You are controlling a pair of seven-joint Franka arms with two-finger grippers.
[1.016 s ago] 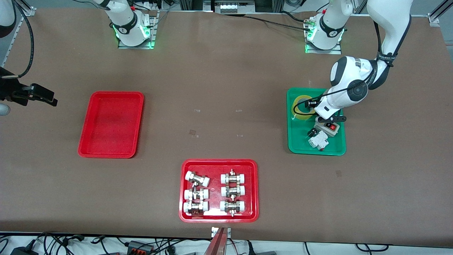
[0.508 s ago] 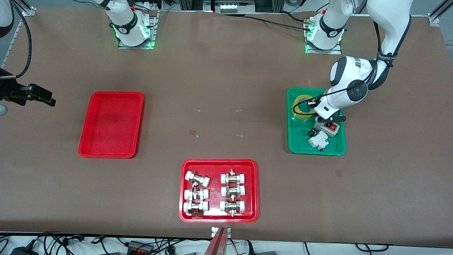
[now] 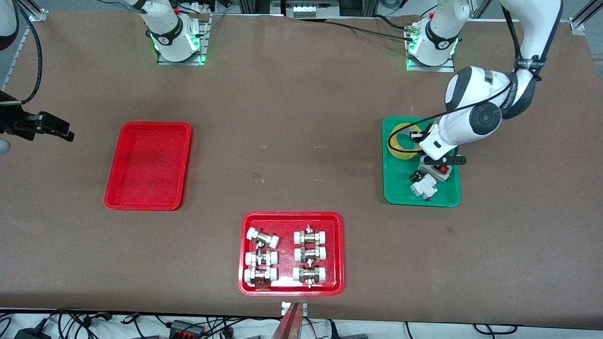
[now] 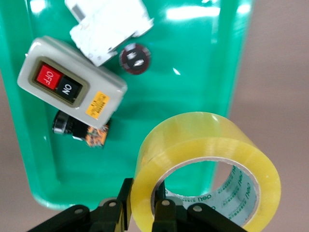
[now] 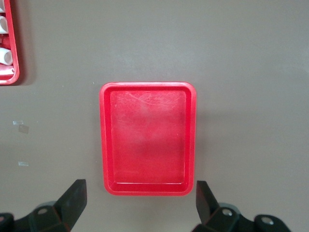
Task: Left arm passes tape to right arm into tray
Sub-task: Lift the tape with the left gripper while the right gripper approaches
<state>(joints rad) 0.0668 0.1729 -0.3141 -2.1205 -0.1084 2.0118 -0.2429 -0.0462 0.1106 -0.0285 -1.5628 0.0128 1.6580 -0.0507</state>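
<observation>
In the front view the left arm's white wrist hides its black two-finger left pincer (image 3: 414, 137) almost wholly, along with one side of the wide roll of translucent yellow packing tape (image 3: 401, 141) and part of the grey switch box with red and black buttons (image 3: 435, 169) in the green plastic tray (image 3: 391, 188). The right arm's black right pincer (image 3: 59, 132) shows at that view's edge, the arm itself cut off. In the left wrist view the tape (image 4: 207, 159) runs off the frame's edge, and the small dark part with an orange label (image 4: 79, 131) is too small to identify. In the right wrist view only a corner of the red tray holding white-capped fittings (image 5: 12, 58) appears.
</observation>
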